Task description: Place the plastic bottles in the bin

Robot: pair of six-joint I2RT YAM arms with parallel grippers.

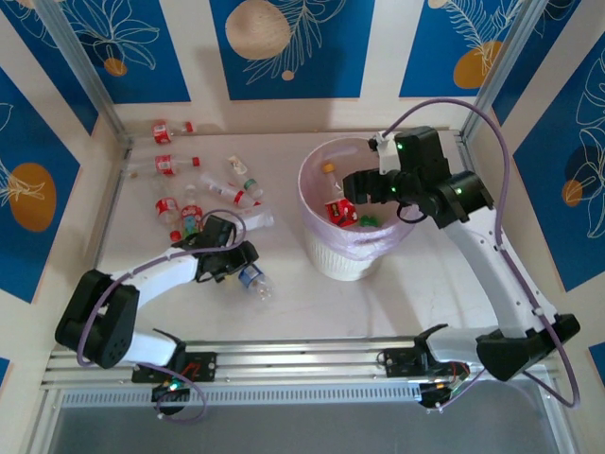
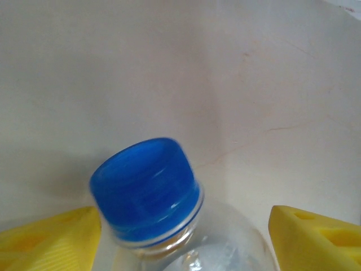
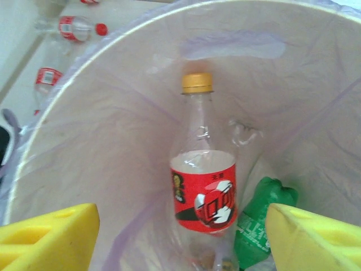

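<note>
Few bottles (image 3: 203,192) are in the bin (image 1: 326,255), most are left on the surface (image 1: 312,303), the right end effector (image 1: 357,184) hangs apart and empty over the bin, and the left end effector (image 1: 241,265) straddles a blue-capped bottle (image 2: 148,192), grip unclear.

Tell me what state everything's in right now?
Bin: upright, bagged, partly filled.
Yellow-capped bottle: inside bin.
Green bottle: crushed, inside bin.
Blue-capped bottle: lying on table.
Loose bottles: lying on table.
Left gripper: straddling blue-capped bottle, grip unclear.
Right gripper: open above bin.
</note>
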